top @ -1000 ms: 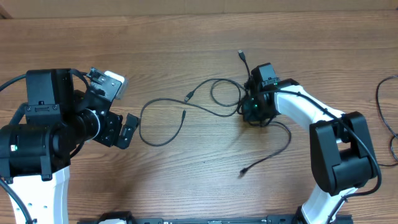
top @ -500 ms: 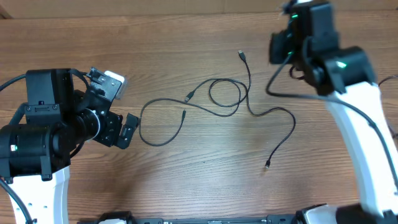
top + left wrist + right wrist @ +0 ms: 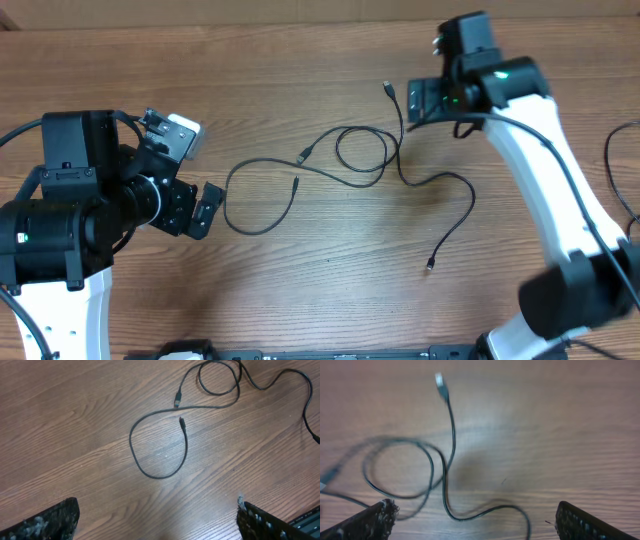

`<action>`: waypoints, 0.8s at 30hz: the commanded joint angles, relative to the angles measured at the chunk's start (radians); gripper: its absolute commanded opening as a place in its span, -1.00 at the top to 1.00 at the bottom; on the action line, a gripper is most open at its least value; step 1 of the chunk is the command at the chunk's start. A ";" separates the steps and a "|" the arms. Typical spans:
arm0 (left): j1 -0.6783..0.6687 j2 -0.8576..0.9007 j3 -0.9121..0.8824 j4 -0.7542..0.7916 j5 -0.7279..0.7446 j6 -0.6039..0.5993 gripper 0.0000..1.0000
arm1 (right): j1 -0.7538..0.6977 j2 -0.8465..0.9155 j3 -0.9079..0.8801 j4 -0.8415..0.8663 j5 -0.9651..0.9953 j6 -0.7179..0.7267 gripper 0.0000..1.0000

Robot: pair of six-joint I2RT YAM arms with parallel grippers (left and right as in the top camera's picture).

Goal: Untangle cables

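Saw two thin black cables [image 3: 400,168] lying loose across the middle of the brown wood-grain tabletop [image 3: 320,315]. Found the nearest part right of centre: the small plug end [image 3: 430,265] of the wavy black cable [image 3: 471,204], clear of everything else. Traced that cord back, bending left, then running far to a silvery USB-like tip [image 3: 387,88].

Found the left pincer [image 3: 155,512] at the left, held over bare wood, its black fingers [image 3: 50,522] spread wide and gripping nothing. Saw just right of it the open hairpin bend [image 3: 131,445] of the second black cable [image 3: 205,408], with one small tip [image 3: 297,181] lying inside the bend. Followed that cord right into a round loop [image 3: 339,150], its other plug [image 3: 303,156] resting left of the loop. Saw the wavy cable meet the loop's right side; could not tell which lay on top.

Found the right pincer [image 3: 474,507] farther back, right of the silvery tip, held over the tabletop, gaping wide, empty, touching neither cord.
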 commanded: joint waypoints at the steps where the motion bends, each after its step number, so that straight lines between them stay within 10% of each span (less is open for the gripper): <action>1: -0.001 0.002 0.019 0.001 0.001 0.016 -1.00 | -0.003 0.126 -0.022 -0.009 -0.074 -0.006 -1.00; 19: -0.001 0.002 0.019 0.001 0.001 0.016 -1.00 | 0.005 0.341 -0.109 0.016 -0.316 -0.113 -1.00; 24: -0.001 0.002 0.019 0.001 0.001 0.016 -1.00 | 0.006 0.341 -0.145 0.045 -0.295 -0.113 -0.72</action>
